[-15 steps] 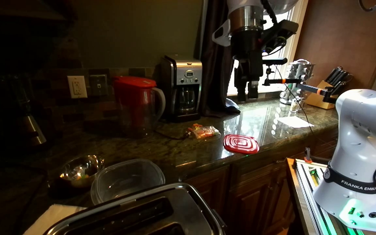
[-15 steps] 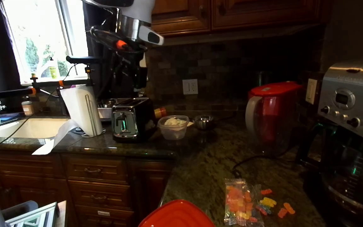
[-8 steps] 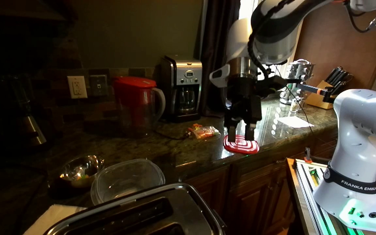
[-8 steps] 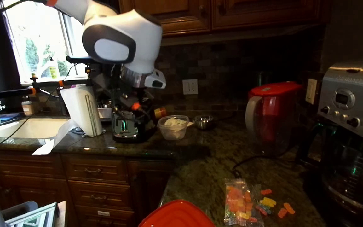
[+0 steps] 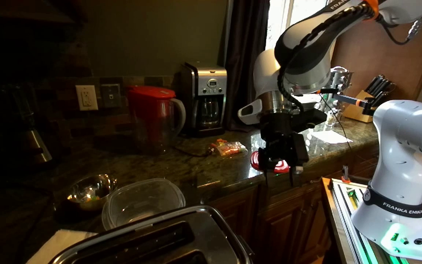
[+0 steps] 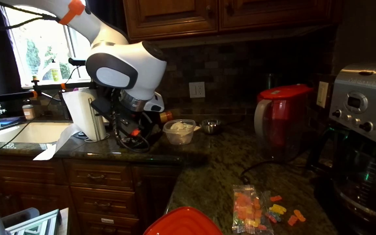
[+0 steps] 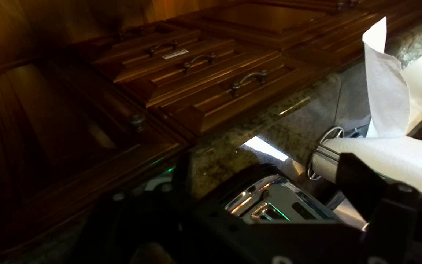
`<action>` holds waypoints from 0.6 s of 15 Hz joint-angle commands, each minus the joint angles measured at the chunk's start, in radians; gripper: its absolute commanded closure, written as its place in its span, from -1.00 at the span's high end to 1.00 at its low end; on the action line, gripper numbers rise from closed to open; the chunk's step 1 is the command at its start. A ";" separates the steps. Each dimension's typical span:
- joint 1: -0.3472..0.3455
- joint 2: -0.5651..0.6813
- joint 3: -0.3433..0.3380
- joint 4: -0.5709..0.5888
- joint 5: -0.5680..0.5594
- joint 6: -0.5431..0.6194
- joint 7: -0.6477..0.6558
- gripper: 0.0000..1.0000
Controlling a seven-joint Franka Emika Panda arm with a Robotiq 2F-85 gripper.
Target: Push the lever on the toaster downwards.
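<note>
1. On the stone countertop (image 5: 189, 167) stands the metal toaster (image 5: 213, 236).
2. My gripper (image 7: 266, 157) is wide and empty, near the control panel (image 7: 286, 198); the step, I judge, is the approach.
3. The lever I cannot surely distinguish; next move calls for coming above it, then pressing downwards.

The toaster (image 5: 211, 238) is cropped below in an exterior view

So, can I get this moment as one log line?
goal: lever down on toaster | hand: open, nothing held | wrist view: toaster front partly visible | lever position: unclear | contact: cannot tell
</note>
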 commanded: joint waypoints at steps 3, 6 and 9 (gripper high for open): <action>-0.054 0.135 -0.028 0.018 0.172 -0.166 -0.094 1.00; -0.066 0.176 0.023 0.018 0.208 -0.267 -0.117 1.00; -0.089 0.162 0.044 0.011 0.194 -0.250 -0.104 1.00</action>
